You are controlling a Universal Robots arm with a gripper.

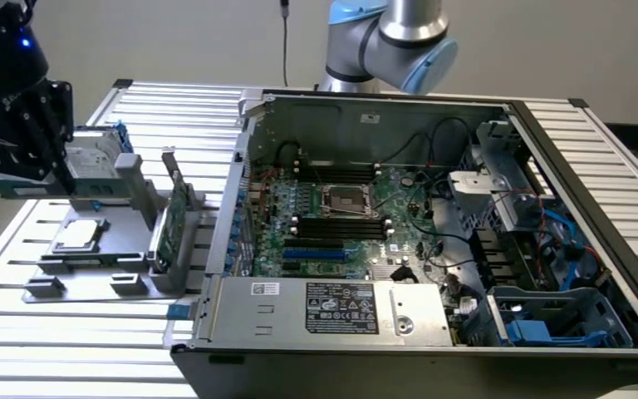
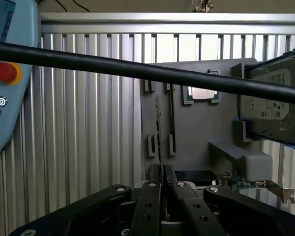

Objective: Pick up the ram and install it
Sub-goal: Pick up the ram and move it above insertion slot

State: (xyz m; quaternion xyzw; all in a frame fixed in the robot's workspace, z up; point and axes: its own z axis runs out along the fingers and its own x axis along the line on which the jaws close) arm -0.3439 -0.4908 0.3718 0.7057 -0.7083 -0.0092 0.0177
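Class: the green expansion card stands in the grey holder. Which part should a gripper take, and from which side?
Probably take the expansion card by its top edge, from straight above, pinching its flat faces. It stands upright on edge, lower edge seated in the grey holder, leaving the top exposed.

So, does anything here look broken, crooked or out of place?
Nothing stands out. The computer case lies open, and the hard drive, the green card and the processor chip sit neatly in their grey holder.
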